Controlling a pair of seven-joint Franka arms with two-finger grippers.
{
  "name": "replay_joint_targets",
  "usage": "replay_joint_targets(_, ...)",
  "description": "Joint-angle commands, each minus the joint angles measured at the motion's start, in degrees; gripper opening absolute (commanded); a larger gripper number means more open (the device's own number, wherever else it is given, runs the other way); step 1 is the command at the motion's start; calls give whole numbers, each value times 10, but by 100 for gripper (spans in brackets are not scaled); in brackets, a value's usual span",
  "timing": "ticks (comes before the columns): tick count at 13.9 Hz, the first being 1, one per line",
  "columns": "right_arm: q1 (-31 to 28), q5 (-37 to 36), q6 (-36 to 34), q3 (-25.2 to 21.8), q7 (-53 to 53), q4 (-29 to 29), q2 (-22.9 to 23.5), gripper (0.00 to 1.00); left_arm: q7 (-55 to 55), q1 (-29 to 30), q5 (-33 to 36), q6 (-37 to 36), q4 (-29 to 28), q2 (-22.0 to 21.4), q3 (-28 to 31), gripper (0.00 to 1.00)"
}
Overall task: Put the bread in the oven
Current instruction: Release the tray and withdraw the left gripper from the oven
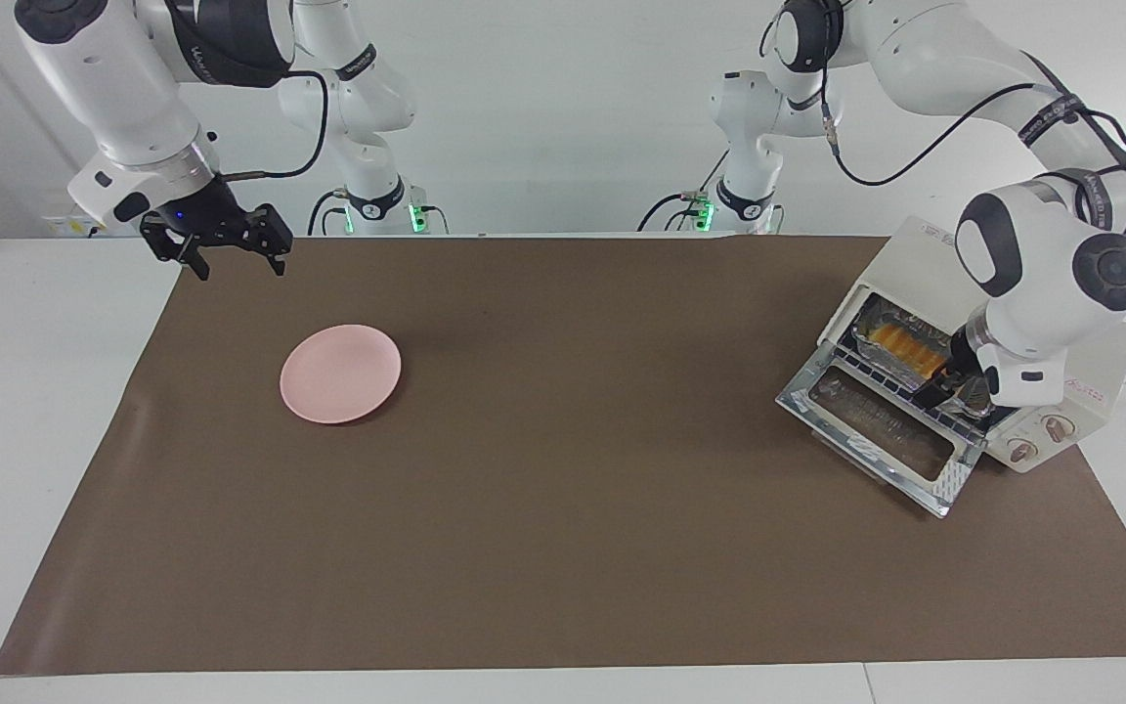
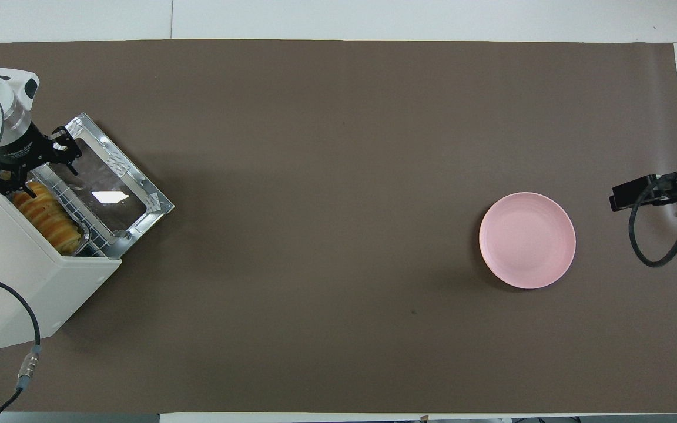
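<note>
The bread (image 1: 903, 342) (image 2: 46, 218), a ridged yellow-orange loaf, lies in a silver foil tray on the wire rack inside the cream-white oven (image 1: 900, 256) (image 2: 15, 282). The oven's glass door (image 1: 876, 435) (image 2: 109, 188) hangs open flat. My left gripper (image 1: 949, 376) (image 2: 37, 179) is open just over the oven's mouth, above the end of the loaf that lies farther from the robots, and holds nothing. My right gripper (image 1: 238, 269) (image 2: 638, 195) hangs open and empty in the air over the brown mat's edge at the right arm's end, where that arm waits.
A round pink plate (image 1: 340, 374) (image 2: 527, 240) with nothing on it sits on the brown mat (image 1: 563, 489) toward the right arm's end. The oven's power cable (image 2: 27, 329) trails off beside it at the left arm's end.
</note>
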Motion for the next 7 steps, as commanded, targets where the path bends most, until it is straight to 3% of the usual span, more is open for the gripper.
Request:
replay_joint_targets(1,-11,10,-8,7,-7,-2,-7,100,88,3,-6,-54,1,-51,2,100)
replay_joint_targets(7,-11,10,-8,7,-7,-2,-7,100,260,15,-5,-187,-29,-166,0,100)
